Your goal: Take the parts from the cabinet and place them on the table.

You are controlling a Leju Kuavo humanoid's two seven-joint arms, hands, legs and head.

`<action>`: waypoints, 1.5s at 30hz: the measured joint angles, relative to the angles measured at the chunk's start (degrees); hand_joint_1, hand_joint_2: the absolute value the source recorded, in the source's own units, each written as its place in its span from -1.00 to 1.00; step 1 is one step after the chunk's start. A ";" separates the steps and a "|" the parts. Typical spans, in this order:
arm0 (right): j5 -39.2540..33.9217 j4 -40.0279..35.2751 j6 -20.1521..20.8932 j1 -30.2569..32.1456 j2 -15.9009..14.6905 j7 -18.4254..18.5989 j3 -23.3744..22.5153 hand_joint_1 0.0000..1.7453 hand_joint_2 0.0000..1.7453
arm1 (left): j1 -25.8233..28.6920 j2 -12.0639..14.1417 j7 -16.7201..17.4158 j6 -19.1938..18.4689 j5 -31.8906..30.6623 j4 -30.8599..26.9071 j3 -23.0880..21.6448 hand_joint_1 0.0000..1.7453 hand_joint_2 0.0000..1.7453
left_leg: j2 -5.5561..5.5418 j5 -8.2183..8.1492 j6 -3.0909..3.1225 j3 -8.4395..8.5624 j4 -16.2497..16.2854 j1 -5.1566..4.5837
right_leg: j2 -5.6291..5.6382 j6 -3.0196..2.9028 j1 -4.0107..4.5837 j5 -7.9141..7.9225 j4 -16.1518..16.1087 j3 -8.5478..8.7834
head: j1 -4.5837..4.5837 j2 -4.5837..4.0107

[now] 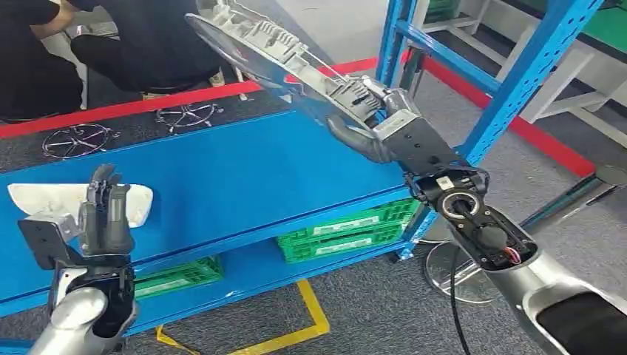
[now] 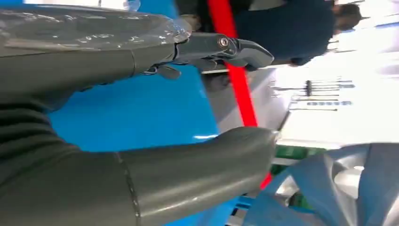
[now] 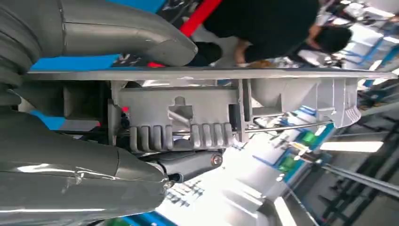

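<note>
Head view shows me the part, a long ribbed grey casting, held up in the air above the blue table. I judge it stiff, rather heavy and smooth, so it may turn in the grip; the ribbed end is the best hold. My right hand clamps that end. My left hand holds nothing, fingers upright and apart.

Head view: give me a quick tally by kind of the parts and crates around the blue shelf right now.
Grey metal part held up by the right robot hand: 1
White part lying on the blue shelf, by the left robot hand: 1
Green crates on the lower shelf: 3
Total: 5
</note>
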 joint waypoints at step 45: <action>-1.68 -10.99 -6.19 7.58 1.07 1.20 2.58 1.00 1.00 | 0.58 -2.19 -2.27 -1.46 -3.12 0.55 -0.07 -1.00 1.00 | -0.01 0.00 0.00 -0.08 -0.01 0.00 | -0.04 0.00 0.00 0.00 0.00 -0.05 | -0.04 0.00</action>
